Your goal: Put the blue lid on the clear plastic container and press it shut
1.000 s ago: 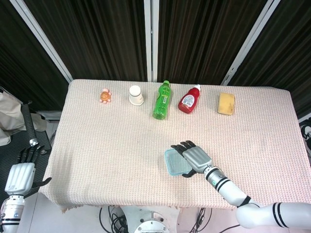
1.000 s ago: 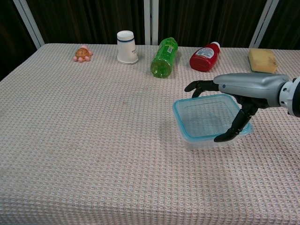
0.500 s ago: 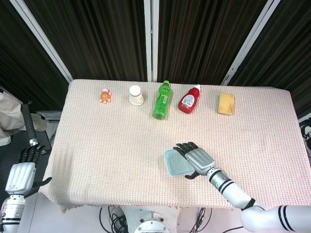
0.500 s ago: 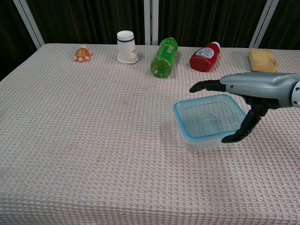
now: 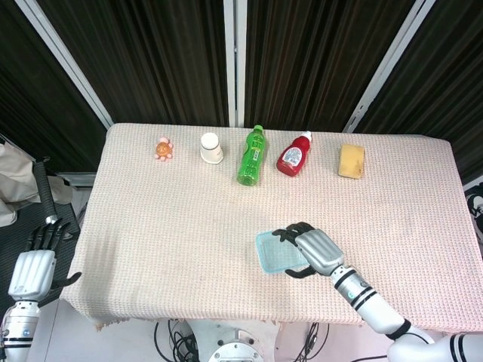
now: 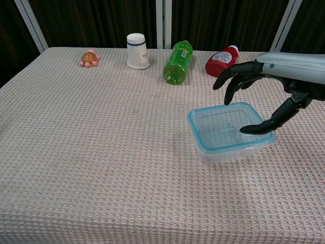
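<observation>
No lettering you could read shows in either view: the label on the green bottle [image 6: 177, 62], the one on the red sauce bottle [image 6: 221, 61] and the dark band around the white cup [image 6: 137, 51] are all too small and blurred to make out.

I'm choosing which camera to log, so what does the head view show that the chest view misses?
Only the head view shows the left hand, open beside the table's edge, and the yellow sponge. Both views show the right hand raised over the blue-lidded clear plastic container. Both share the container, green bottle, red bottle and white cup.
</observation>
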`<action>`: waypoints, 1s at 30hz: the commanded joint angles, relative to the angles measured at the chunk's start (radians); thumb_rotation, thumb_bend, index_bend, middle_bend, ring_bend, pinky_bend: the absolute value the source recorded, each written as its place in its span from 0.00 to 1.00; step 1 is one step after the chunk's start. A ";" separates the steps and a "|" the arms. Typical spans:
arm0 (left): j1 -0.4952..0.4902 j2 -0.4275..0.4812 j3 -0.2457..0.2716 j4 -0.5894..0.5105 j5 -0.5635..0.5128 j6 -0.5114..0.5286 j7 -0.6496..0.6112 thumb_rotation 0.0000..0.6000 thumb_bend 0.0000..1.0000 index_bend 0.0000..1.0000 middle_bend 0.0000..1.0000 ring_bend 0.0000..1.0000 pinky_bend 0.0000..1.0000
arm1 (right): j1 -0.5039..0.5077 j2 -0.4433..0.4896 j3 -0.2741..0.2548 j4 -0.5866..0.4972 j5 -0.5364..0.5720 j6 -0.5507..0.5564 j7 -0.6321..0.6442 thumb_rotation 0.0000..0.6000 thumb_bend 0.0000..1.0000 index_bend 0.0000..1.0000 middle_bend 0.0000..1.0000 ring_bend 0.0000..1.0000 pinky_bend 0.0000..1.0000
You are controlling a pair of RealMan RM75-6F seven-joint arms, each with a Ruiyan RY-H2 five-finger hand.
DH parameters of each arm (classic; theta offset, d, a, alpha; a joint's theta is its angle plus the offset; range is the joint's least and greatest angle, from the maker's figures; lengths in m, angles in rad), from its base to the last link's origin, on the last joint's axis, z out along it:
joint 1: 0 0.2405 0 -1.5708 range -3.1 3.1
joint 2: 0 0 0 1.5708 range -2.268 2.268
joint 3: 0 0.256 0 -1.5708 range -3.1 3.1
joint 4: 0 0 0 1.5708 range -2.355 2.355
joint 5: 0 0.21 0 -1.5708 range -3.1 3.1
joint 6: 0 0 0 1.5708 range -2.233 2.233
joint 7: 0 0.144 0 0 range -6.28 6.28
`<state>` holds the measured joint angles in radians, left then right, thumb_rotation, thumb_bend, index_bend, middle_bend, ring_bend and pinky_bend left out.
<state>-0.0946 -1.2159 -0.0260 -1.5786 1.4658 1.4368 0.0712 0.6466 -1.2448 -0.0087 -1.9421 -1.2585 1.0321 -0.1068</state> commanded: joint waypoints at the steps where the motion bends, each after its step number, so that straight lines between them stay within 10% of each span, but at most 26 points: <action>1: 0.002 -0.002 -0.001 0.002 0.001 0.004 -0.001 1.00 0.06 0.08 0.00 0.00 0.00 | -0.065 -0.095 0.032 0.125 -0.143 0.066 0.311 1.00 0.32 0.74 0.68 0.57 0.66; 12: 0.002 -0.005 -0.001 -0.003 -0.001 0.005 0.001 1.00 0.06 0.08 0.00 0.00 0.00 | -0.056 -0.178 0.020 0.261 -0.248 -0.003 0.776 1.00 0.63 1.00 0.93 0.89 0.93; 30: 0.001 -0.008 0.002 -0.002 -0.002 -0.001 -0.001 1.00 0.06 0.08 0.00 0.00 0.00 | -0.075 -0.229 0.004 0.348 -0.266 -0.005 0.818 1.00 0.67 1.00 0.93 0.93 0.97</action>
<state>-0.0937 -1.2239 -0.0238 -1.5810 1.4639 1.4359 0.0705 0.5726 -1.4641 -0.0120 -1.6037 -1.5310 1.0240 0.7157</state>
